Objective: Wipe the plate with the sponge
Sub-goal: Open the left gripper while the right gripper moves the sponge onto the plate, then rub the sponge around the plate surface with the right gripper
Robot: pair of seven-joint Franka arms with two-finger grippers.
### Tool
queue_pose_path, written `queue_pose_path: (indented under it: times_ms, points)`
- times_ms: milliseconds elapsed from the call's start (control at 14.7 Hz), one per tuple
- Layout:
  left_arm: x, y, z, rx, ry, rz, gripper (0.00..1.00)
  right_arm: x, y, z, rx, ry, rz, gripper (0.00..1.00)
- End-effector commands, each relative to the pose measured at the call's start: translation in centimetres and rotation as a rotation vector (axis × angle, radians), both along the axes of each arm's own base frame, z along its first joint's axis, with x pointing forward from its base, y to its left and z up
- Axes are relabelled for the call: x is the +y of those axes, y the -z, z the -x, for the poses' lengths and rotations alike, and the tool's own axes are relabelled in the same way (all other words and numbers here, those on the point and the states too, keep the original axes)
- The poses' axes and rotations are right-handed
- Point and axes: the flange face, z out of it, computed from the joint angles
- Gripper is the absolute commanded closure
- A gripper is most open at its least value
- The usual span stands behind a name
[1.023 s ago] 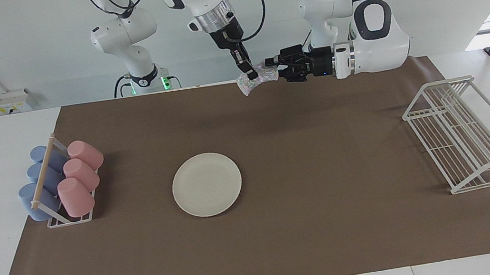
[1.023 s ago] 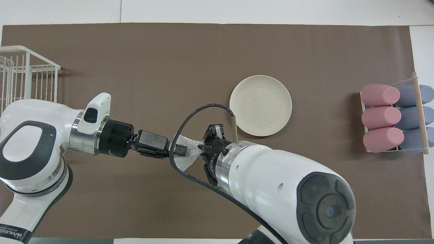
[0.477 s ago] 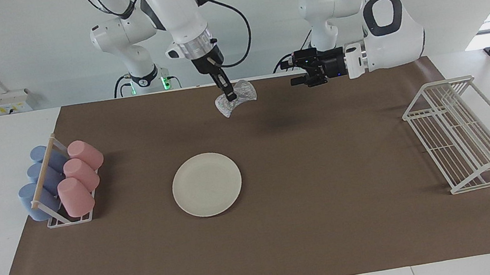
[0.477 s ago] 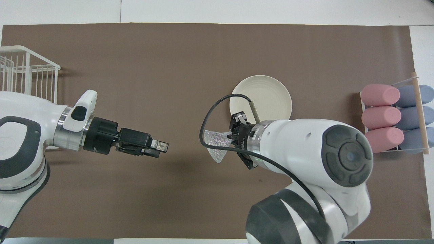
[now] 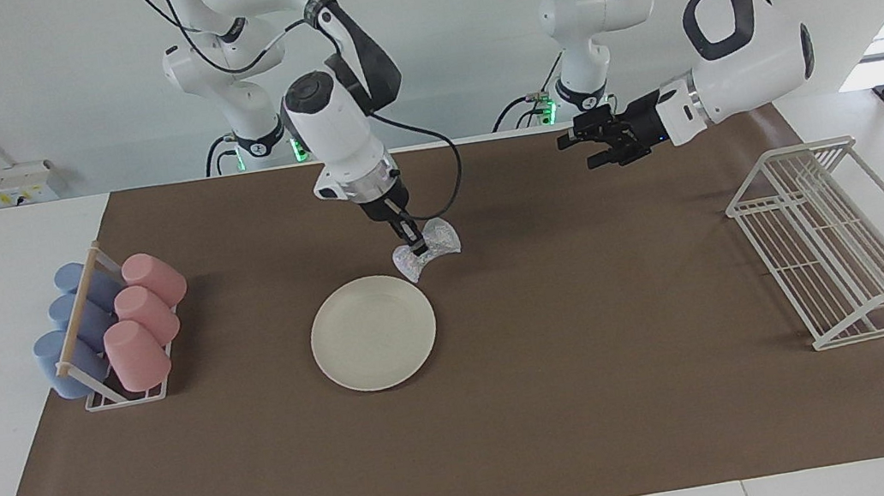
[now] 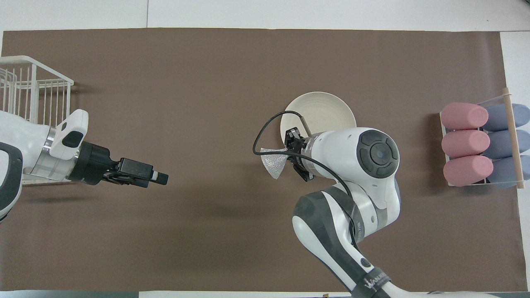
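The cream plate (image 5: pixel 373 333) lies flat in the middle of the brown mat; in the overhead view (image 6: pixel 321 109) my right arm covers part of it. My right gripper (image 5: pixel 413 245) is shut on the middle of the silvery speckled sponge (image 5: pixel 429 248). It holds the sponge low over the mat, just off the plate's rim on the robots' side. The sponge also shows in the overhead view (image 6: pixel 273 163), next to the right gripper (image 6: pixel 292 154). My left gripper (image 5: pixel 580 152) is open and empty, raised over the mat toward the left arm's end (image 6: pixel 159 179).
A white wire rack (image 5: pixel 839 240) stands at the left arm's end of the mat (image 6: pixel 33 91). A small rack of pink and blue cups (image 5: pixel 112 333) lies at the right arm's end (image 6: pixel 482 145).
The left gripper let go of the sponge and drew back toward the wire rack. The right gripper carried the sponge down and away from the robots to the plate's rim.
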Motion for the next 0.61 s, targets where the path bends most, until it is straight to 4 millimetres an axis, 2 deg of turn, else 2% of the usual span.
queue_pose_path:
  times_ms: [0,205,341,545]
  points:
    - [1.9,0.0,-0.5,-0.052,0.002,-0.131,0.0,-4.6,0.1,-1.1,-0.027,0.027,0.008,1.0]
    - [4.1,0.4,-0.8,-0.086,0.033,-0.251,0.0,-7.6,2.4,-2.0,0.016,0.112,0.003,1.0]
    - [5.0,0.1,-1.0,-0.107,0.047,-0.319,0.0,-7.6,4.3,-1.7,0.065,0.173,0.004,1.0]
    - [5.4,0.2,-1.4,-0.141,0.064,-0.38,0.0,-7.2,7.2,-2.2,0.088,0.253,-0.016,1.0]
